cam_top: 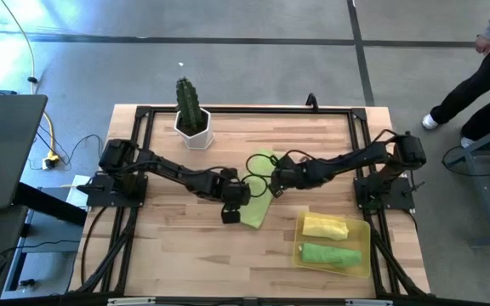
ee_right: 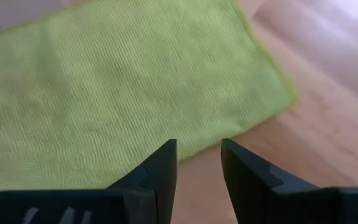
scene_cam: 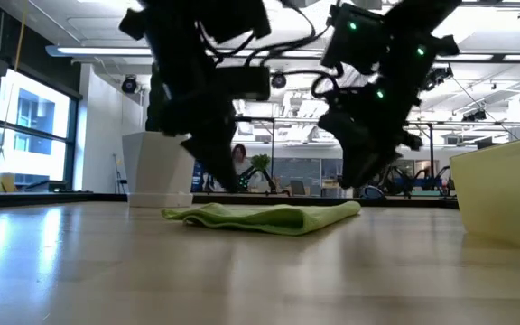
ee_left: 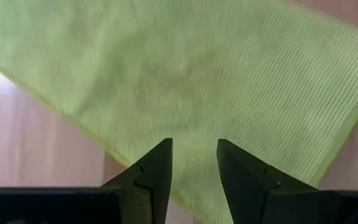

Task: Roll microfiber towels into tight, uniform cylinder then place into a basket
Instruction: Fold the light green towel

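Observation:
A lime green microfiber towel (cam_top: 259, 194) lies spread out and slightly rumpled on the middle of the wooden table (scene_cam: 264, 218). My left gripper (cam_top: 231, 206) hangs just above the towel's left side, fingers a little apart with nothing between them (ee_left: 194, 155). My right gripper (cam_top: 276, 180) hovers over the towel's far right part, also a little open and empty (ee_right: 199, 155). In the low view both sets of fingers end above the cloth. The yellow basket (cam_top: 362, 255) at the near right holds a rolled yellow towel (cam_top: 325, 227) and a rolled green towel (cam_top: 330, 254).
A white hexagonal pot with a cactus (cam_top: 193, 115) stands at the far left of the table. The basket's wall (scene_cam: 504, 190) rises at the right in the low view. A person's legs (cam_top: 475, 85) show on the floor beyond the table's far right corner.

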You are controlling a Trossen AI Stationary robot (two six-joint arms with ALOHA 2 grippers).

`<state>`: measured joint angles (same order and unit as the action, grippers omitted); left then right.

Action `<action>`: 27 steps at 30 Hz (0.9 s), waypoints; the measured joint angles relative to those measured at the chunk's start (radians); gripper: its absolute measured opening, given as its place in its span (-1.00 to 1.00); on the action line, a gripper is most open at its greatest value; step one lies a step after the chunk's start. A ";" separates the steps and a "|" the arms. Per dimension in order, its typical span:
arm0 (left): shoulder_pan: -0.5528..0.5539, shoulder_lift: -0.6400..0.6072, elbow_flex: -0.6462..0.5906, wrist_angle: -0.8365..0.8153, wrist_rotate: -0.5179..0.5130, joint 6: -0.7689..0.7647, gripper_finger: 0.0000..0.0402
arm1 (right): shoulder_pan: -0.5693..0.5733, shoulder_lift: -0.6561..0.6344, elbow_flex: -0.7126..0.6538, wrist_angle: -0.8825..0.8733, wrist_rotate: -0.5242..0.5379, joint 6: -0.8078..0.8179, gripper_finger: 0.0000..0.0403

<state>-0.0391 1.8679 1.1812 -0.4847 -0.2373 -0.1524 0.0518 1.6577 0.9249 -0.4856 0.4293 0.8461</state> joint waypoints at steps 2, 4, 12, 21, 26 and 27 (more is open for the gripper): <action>0.000 0.000 -0.025 0.004 0.014 -0.018 -0.42 | 0.004 0.000 -0.041 0.061 -0.001 0.018 -0.42; 0.000 0.000 -0.047 0.010 0.022 -0.045 -0.42 | 0.004 0.000 -0.082 0.129 -0.001 0.020 -0.42; -0.042 -0.003 -0.127 0.087 0.060 -0.182 -0.42 | -0.059 0.000 -0.219 0.305 0.000 -0.066 -0.42; -0.114 -0.002 -0.172 0.321 0.072 -0.244 -0.42 | -0.186 0.000 -0.251 0.420 0.030 -0.399 -0.42; -0.128 -0.019 -0.173 0.319 -0.027 -0.222 -0.42 | -0.201 -0.033 -0.197 0.354 -0.083 -0.486 -0.42; -0.127 -0.021 -0.170 0.327 -0.029 -0.213 -0.42 | -0.194 -0.049 -0.183 0.339 -0.113 -0.495 -0.42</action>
<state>-0.1665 1.8466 1.0112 -0.1577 -0.2668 -0.3652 -0.1418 1.6090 0.7421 -0.1464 0.3167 0.3511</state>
